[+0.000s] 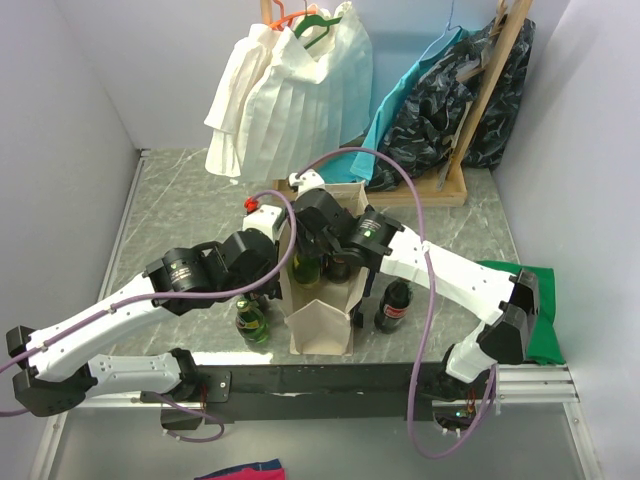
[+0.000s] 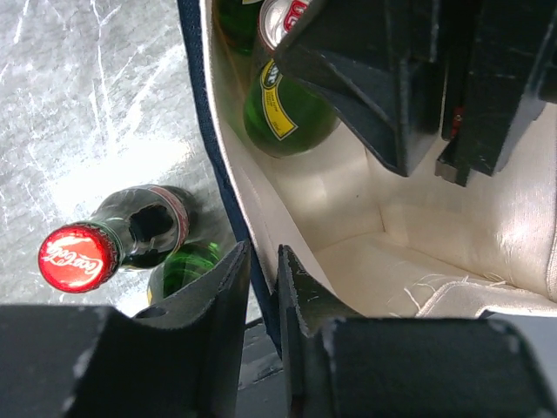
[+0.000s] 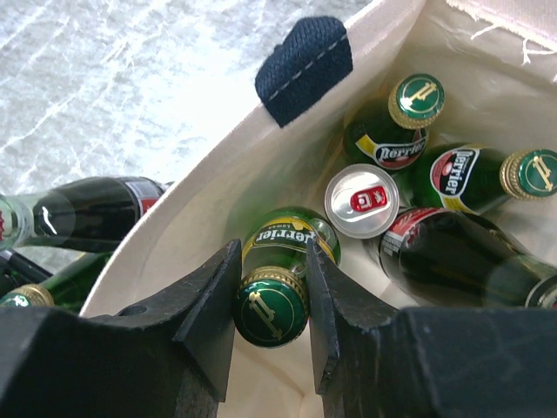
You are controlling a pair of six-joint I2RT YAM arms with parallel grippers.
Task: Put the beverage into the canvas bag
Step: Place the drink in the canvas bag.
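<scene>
Right pincer (image 3: 271,250) pinches a Perrier bottle (image 3: 270,315) by the neck, inside the canvas bag (image 1: 322,327) at the table's (image 1: 180,200) near edge.
Left pincer (image 2: 263,263) is slightly spread astride the bag's left wall; whether it touches the cloth is unclear. The wrist views show the bag's contents, more green bottles and a can (image 3: 361,200); from above the arms hide some of them. Outside that wall sit a cola bottle (image 2: 139,228) and a green bottle (image 2: 184,270), partly cut off.

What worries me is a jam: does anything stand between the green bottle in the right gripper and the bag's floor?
Nothing visible does. The right gripper holds the green bottle inside the canvas bag, beside its wall; the can and other bottles lie alongside. Underneath is hidden.
</scene>
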